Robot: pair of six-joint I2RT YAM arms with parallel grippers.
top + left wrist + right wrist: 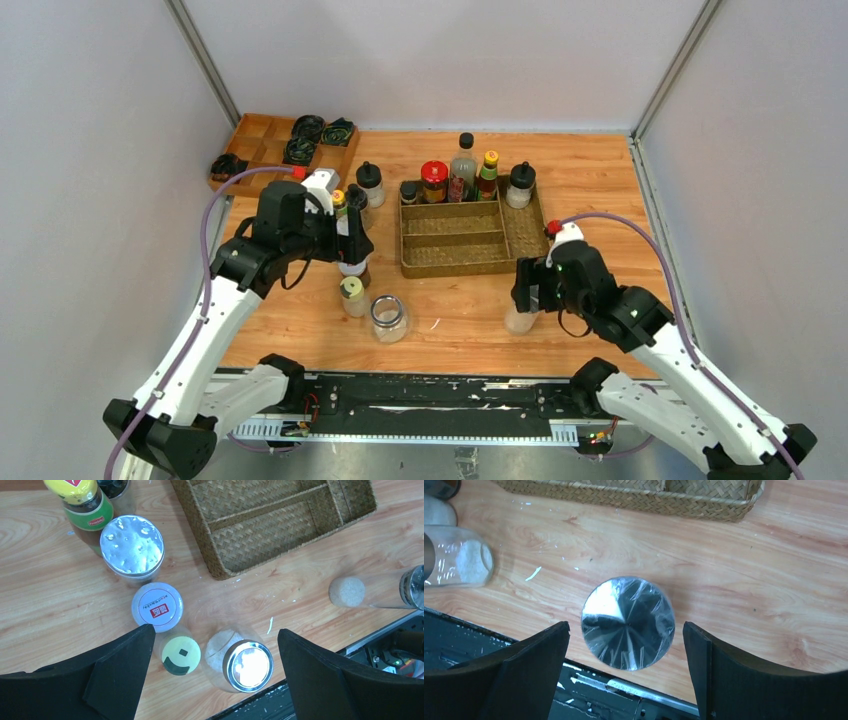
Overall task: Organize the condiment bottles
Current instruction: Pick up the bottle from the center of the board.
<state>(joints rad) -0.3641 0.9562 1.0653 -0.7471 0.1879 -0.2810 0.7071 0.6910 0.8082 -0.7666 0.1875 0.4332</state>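
**Hidden or cut off.** In the top view the left end effector (350,243) covers part of the bottle group left of the tray (470,268). One half-hidden bottle (353,268) below it shows only part of its white lid and body. The right wrist hides the top of the silver-cap bottle (517,320). In the left wrist view the green-label bottle (85,505) is cut by the top edge. In the right wrist view the clear jar (461,562) is cut by the left edge.

**Bottle positions.** A bottle row (462,180) of five stands in the tray along its far side. A black-cap bottle (370,183) stands just left of the tray's far left corner. The rest stand on the tabletop (600,180), left of the tray and on its near side.

**Left end effector.** Released, fingers (120,670) spread wide, left of the tray's near left corner. In its wrist view the yellow-lid bottle (181,654) and the clear jar lie between the fingers, lower down. The yellow lid is just beside the left finger; whether they touch cannot be told. The white-lid bottle (157,606) and the foil-lid jar (131,545) stand beyond the fingertips.

**Right end effector** (625,626). Released. The silver-cap bottle sits centred between the fingers with a gap on each side. It stands on the near side of the tray's near right corner.
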